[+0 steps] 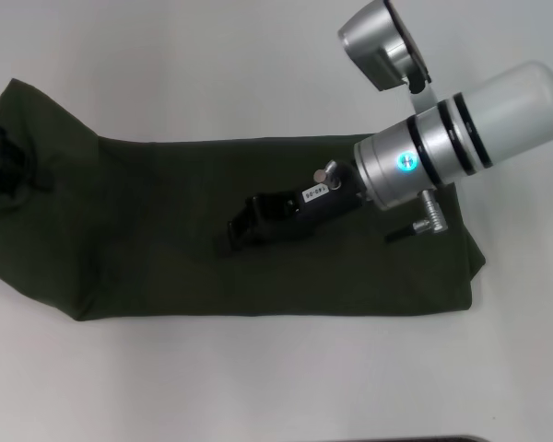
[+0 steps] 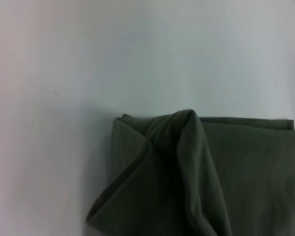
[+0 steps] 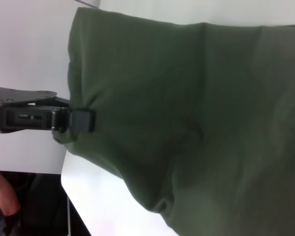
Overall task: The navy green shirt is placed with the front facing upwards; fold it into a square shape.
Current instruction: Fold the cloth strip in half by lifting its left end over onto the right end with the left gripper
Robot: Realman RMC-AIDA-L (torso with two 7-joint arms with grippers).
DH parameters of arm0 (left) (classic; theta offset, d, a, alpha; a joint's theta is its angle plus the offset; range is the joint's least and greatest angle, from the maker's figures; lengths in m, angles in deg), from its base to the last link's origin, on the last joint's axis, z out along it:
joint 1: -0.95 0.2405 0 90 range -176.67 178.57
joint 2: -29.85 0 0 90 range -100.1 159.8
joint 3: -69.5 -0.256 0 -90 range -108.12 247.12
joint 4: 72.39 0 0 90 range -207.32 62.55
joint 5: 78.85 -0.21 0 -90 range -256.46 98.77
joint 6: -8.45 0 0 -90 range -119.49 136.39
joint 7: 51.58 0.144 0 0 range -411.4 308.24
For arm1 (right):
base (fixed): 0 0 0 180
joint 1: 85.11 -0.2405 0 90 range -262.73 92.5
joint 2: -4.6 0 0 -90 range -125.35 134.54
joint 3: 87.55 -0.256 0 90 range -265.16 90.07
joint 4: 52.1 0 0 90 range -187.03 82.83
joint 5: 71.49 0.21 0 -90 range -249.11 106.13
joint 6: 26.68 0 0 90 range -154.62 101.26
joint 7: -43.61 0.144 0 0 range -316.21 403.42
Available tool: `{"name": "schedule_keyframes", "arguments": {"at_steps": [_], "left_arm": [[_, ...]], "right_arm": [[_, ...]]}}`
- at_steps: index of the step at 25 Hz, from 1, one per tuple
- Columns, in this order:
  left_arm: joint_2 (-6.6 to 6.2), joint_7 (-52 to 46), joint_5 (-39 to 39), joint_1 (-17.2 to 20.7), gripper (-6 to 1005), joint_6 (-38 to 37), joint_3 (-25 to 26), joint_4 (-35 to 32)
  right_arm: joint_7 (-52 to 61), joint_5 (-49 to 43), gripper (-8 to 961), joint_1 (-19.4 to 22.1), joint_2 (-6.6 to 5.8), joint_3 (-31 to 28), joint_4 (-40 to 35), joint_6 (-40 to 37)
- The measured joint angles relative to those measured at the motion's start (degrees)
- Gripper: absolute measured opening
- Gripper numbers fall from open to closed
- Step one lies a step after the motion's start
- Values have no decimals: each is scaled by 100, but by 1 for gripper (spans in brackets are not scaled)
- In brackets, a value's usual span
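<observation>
The navy green shirt (image 1: 166, 249) lies on the white table as a long strip running left to right, with no letters showing. Its left end is lifted and bunched (image 2: 187, 162). My left gripper (image 1: 0, 161) is at that far left end. The right wrist view shows the left gripper (image 3: 74, 121) clamped on the cloth's edge. My right arm comes in from the upper right, and my right gripper (image 1: 242, 230) points down onto the middle of the strip. Whether it touches the cloth is unclear.
Bare white table (image 1: 258, 378) surrounds the shirt on all sides. A dark strip (image 1: 424, 439) shows at the table's near edge. Beyond the table edge, the right wrist view shows dark floor and a person's arm (image 3: 2, 194).
</observation>
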Motion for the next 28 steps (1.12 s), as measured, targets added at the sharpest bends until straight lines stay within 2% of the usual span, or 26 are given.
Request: {"name": "schedule_keyframes", "arguments": {"at_steps": [6, 20, 28], "left_arm": [[-18, 0, 0, -41, 112, -30, 15, 14], [-15, -2, 15, -126, 112, -32, 15, 108], [-45, -30, 184, -131, 112, -59, 22, 196]], "right_arm": [[5, 0, 33, -210, 17, -11, 334, 490], [23, -72, 9, -596, 64, 123, 1087, 1493], [212, -47, 9, -598, 62, 269, 1103, 1705]]}}
